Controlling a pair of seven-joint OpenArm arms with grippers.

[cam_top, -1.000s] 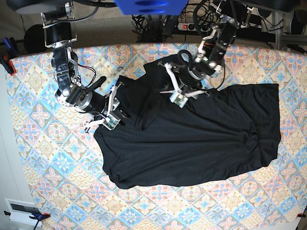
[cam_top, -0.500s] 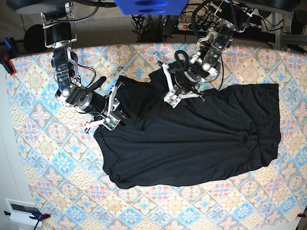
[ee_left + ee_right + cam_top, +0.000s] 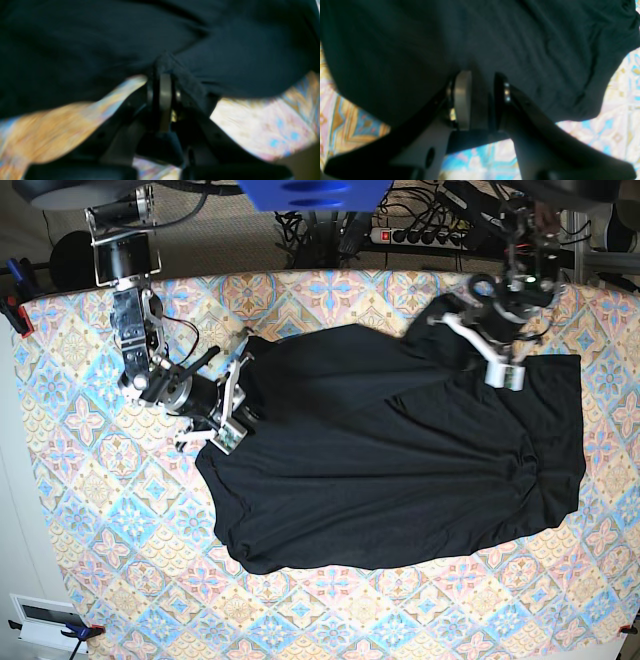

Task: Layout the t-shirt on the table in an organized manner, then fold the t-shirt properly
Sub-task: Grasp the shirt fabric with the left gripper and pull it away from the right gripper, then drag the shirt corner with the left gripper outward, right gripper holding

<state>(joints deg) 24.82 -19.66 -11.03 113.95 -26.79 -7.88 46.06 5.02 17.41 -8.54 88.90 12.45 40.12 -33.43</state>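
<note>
The black t-shirt (image 3: pixel 400 460) lies spread across the middle of the patterned table (image 3: pixel 110 510), long side running left to right. At its upper right, my left gripper (image 3: pixel 462 330) is shut on a pinch of the fabric; the left wrist view shows the left gripper (image 3: pixel 162 75) closed on a raised ridge of the t-shirt (image 3: pixel 100 37). My right gripper (image 3: pixel 245 405) sits at the garment's upper left edge. In the right wrist view the right gripper (image 3: pixel 482 82) has nothing between its fingers (image 3: pixel 462 100).
Cables and a power strip (image 3: pixel 400 235) run behind the table's far edge. A red clamp (image 3: pixel 15 315) grips the left edge. A white device (image 3: pixel 45 620) sits off the front left corner. Bare table (image 3: pixel 262 125) shows under the lifted cloth.
My left gripper moved from near the upper middle to the upper right and shut on the fabric there. The right arm stayed put.
</note>
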